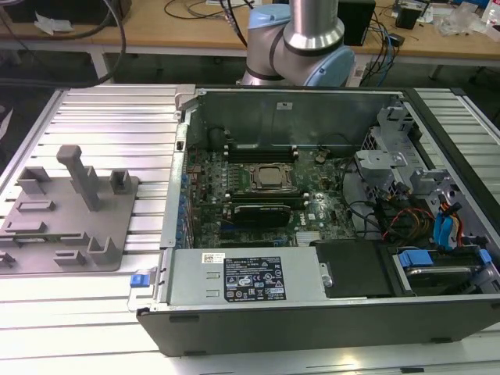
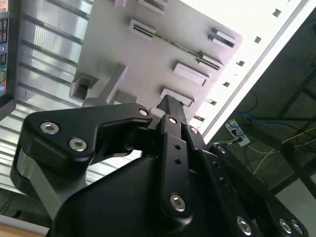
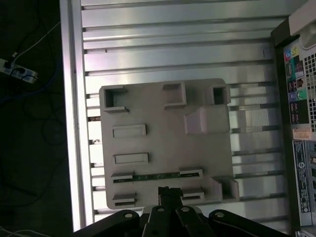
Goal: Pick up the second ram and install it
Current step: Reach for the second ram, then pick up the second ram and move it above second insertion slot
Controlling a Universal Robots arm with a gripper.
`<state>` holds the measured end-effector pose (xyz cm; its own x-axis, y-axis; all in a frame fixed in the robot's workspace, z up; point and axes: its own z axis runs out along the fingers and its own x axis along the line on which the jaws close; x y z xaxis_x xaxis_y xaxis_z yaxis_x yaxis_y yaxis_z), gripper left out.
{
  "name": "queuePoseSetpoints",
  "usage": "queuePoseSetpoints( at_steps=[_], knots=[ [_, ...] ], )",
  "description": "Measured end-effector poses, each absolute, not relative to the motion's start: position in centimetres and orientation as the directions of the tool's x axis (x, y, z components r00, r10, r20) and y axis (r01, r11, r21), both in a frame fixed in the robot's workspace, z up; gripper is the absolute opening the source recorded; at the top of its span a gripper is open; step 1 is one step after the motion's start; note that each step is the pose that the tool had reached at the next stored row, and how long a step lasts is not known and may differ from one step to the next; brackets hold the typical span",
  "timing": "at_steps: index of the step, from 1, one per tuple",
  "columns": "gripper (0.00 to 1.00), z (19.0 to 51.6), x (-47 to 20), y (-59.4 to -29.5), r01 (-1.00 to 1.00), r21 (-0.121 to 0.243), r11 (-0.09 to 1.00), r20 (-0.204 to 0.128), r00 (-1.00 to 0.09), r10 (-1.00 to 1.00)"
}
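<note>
Your hand is hanging over the near edge of the grey tray, and in the first wrist view its fingers are sitting drawn together, gripping nothing. In the second wrist view you are seeing the same hand from the side, pointing toward the tray.

Just past the fingertips, the second ram is resting in the tray. It is a thin green stick sitting with its two ends in a pair of small holders. The hand is not touching it.

Farther across the tray, two flat rectangular blocks are lying side by side, and more holders are standing along the far edge. In the exterior view you are seeing an upright post rising from the tray.

The tray is lying on the ribbed metal desk. Beside it on the desk, on the exterior view's right, the open computer case is lying on its side. Its green circuit board is facing up, with the square processor socket near the middle.

Behind the case, the robot arm is rising out of the picture.
</note>
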<state>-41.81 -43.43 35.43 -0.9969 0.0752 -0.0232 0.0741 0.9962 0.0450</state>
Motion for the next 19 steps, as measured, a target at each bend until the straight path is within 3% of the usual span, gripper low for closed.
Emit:
queuePoseSetpoints(
  at_steps=[9,19],
  knots=[
    [0.08,32.6,-42.2,-43.7,0.074,0.043,0.996,-0.023,-0.997,0.075],
    [0.08,32.5,-42.2,-43.7,0.074,0.043,0.996,-0.023,-0.997,0.075]
  ],
)
